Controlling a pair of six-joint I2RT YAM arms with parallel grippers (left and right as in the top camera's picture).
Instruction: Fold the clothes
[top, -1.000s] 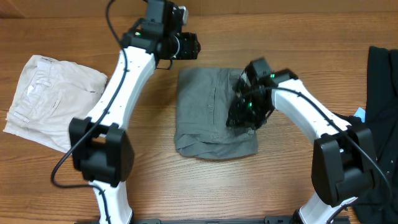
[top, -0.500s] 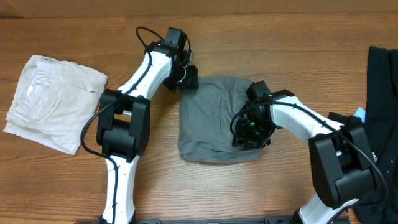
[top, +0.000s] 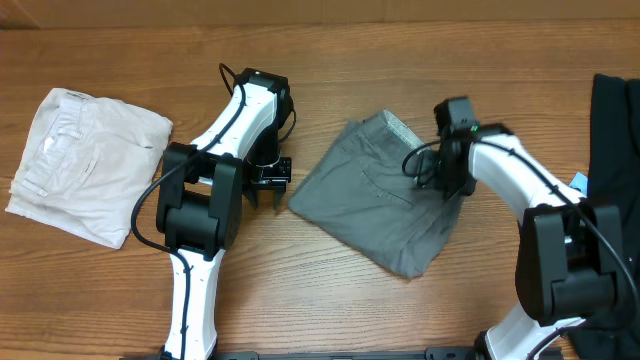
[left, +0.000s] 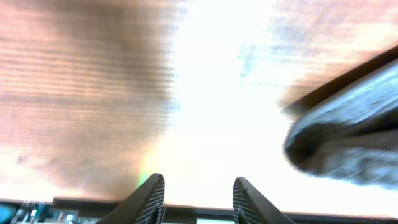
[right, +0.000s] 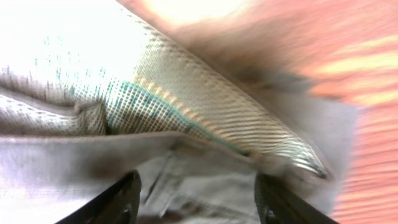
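Wooden worktop, light brown grain, seen from above, carrying three garments and two arms. Item one: grey shorts, folded into a flat packet, lying near the middle of the worktop and turned cornerwise, with one corner toward the left arm and a pale woven lining showing at the top corner. Item two: left gripper, pointing down at bare wood just beside the packet's left corner and apart from the cloth. In the wrist view the left gripper has its jaws parted with nothing between them, and the grey shorts are a blurred mass off to the right. Item three: right gripper, over the packet's upper right edge. In its wrist view the right gripper has jaws standing wide apart and gripping nothing. The grey shorts fill the space just ahead of them, mesh lining uppermost; whether the jaws touch the cloth cannot be told. Item four: cream shorts, folded, at the far left, well apart from the grey pair. Item five: black garment, at the right edge.
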